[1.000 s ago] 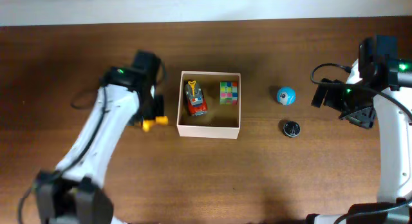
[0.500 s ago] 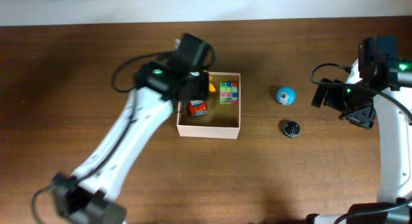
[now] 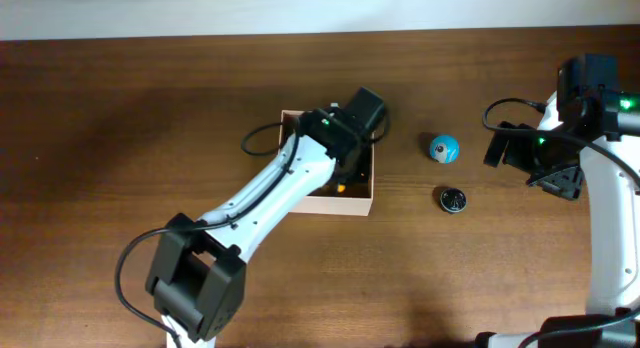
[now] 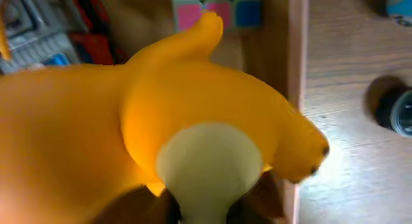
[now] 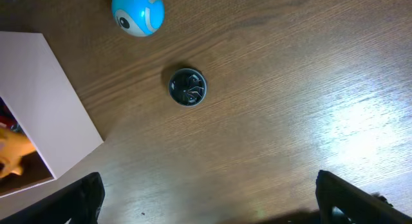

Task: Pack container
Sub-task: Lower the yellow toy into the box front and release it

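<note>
Toy [image 4: 193, 102], smooth rounded yellow, being let go by left jaws over cardboard container [image 3: 352, 205]; right jaws released.

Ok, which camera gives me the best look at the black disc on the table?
Right wrist: the black disc sits whole and sharp on the table, its patterned top readable. Overhead shows it as a small dark dot right of the container. Left wrist catches it blurred and cut off at the right edge, past the yellow toy.
</note>
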{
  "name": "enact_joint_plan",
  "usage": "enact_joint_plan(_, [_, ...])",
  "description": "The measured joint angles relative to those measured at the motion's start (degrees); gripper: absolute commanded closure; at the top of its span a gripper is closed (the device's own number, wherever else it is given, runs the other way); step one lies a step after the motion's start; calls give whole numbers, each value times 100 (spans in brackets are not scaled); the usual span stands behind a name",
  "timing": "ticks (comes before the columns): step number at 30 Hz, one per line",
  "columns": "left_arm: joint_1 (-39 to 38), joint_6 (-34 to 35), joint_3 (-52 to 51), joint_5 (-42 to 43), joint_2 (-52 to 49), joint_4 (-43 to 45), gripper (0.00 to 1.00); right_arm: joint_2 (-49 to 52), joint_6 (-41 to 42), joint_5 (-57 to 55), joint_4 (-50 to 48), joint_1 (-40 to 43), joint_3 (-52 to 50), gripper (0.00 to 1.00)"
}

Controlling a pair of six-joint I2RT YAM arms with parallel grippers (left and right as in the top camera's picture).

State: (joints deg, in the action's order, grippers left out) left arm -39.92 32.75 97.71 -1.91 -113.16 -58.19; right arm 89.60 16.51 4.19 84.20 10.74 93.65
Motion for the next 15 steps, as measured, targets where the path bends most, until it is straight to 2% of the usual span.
enact_joint_plan(1, [-22,42,0,0,0,2,65,0,2,0,0,0,0,1])
enact_joint_plan(3, [-44,85,0,24,0,-4,49,0,4,0,0,0,0,1])
enact_joint_plan(4, [-44,76,0,44,0,-4,46,0,2,0,0,0,0,1])
enact_joint_plan(11, [-15,136,70,107,0,-262,39,0,0,0,2,0,0,1])
enact_joint_plan(15, [149,133,452,107,13,-634,38,0,4,0,2,0,0,1])
